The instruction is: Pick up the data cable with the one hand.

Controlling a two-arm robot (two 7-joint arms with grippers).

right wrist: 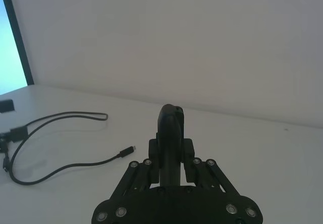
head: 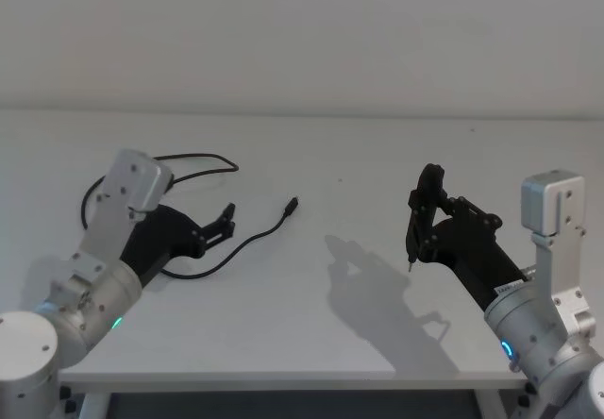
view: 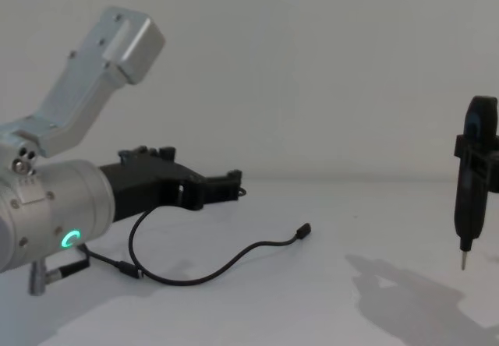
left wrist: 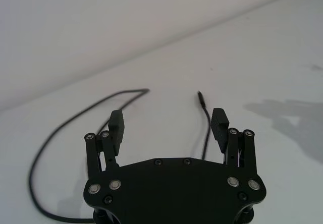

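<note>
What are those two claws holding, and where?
Left gripper: nothing, open; data cable lies on the table. Right gripper: black pointed tool, clamped at its upper half.

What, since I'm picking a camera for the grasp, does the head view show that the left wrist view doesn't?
Head view adds: the black right gripper, raised off the white table, and the left arm's silver casing. Left wrist view adds: ribbed pads on the black left gripper, spread open. Both: that gripper and the thin black data cable curling past it, plug end free.

Bare table [head: 340, 145] around data cable [view: 261, 245], right gripper [right wrist: 171, 114] (apart)
</note>
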